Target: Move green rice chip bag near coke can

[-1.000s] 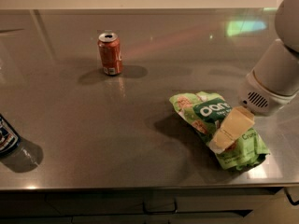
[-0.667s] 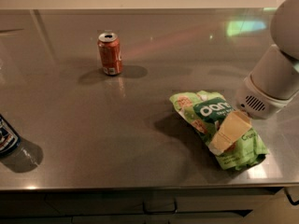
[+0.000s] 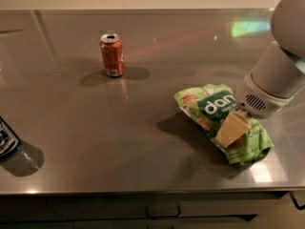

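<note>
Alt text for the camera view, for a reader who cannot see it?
The gripper is down over the chip bag, which lies at the right of a steel table. The coke can stands upright, well apart, back left; a dark can is cut off at the left edge.

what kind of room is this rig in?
Likely a kitchen or break room: a stainless steel counter with drawer fronts under its edge, carrying a coke can, a green rice chip bag and a dark can at the left edge. The gripper is at the bag, on the right.
</note>
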You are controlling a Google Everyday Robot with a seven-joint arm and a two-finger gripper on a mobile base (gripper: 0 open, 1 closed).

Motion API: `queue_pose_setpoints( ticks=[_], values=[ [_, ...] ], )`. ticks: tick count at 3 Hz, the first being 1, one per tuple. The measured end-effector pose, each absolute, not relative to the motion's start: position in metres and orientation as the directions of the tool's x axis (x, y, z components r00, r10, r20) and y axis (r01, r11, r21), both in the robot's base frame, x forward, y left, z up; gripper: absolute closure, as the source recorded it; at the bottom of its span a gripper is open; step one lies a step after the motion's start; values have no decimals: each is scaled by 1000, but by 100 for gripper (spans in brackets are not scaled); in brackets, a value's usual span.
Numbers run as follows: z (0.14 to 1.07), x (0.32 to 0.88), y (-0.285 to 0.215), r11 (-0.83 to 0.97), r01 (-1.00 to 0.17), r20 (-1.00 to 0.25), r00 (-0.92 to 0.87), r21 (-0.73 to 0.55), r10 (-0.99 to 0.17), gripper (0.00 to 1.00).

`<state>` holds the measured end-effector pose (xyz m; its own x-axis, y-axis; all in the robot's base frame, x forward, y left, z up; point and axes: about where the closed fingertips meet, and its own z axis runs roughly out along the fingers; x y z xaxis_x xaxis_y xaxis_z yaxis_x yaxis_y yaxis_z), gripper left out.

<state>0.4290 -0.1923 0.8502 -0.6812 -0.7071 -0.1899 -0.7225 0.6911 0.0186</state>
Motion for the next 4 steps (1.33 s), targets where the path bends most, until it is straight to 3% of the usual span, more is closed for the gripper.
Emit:
queue_pose_setpoints(
  ticks=[1, 2, 4],
  values=[
    [860, 441, -186, 673, -739, -187, -661, -7, -727, 87],
    [877, 467, -179, 646, -762, -185, -629, -45, -755, 100],
    [895, 534, -166, 603, -795, -205, -581, -69, -788, 100]
  ],
)
